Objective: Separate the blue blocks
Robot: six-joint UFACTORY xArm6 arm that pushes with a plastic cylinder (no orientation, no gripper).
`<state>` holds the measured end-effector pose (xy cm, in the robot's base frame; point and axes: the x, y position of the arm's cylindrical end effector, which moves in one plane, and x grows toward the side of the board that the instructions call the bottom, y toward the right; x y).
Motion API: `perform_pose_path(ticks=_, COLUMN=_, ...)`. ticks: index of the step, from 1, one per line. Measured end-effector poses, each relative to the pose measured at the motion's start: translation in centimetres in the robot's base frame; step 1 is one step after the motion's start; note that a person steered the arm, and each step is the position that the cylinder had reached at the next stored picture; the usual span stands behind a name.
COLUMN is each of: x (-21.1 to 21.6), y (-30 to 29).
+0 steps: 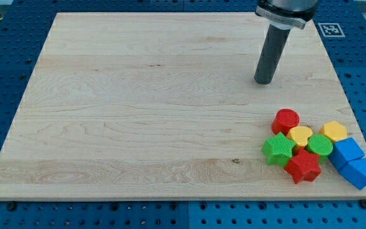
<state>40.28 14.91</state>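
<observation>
Two blue blocks at the board's [138, 114] lower right corner, touching: a blue cube-like block [347, 152] and, just below-right of it, a blue wedge-shaped block [359, 172] at the board's edge. Packed to their left: yellow hexagonal block [333, 131], green round block [320, 145], yellow heart block [300, 135], red round block [286, 120], green star block [278, 149], red star block [303, 166]. My tip [264, 82] is bare, holding nothing, touching no block, well above the cluster toward the view's top.
</observation>
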Motion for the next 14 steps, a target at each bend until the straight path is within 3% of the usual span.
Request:
perform_pose_path(ticks=2, x=0.0, y=0.0)
perform_pose_path(ticks=4, x=2.8, y=-7.8)
perform_pose_path(ticks=6, x=14.1, y=-12.8)
perform_pose_path(ticks=7, x=20.3, y=-10.5)
perform_pose_path(ticks=12, x=21.6, y=-6.4)
perform_pose_path(ticks=13, x=20.1, y=-6.7)
perform_pose_path(ticks=14, x=14.3, y=-9.2)
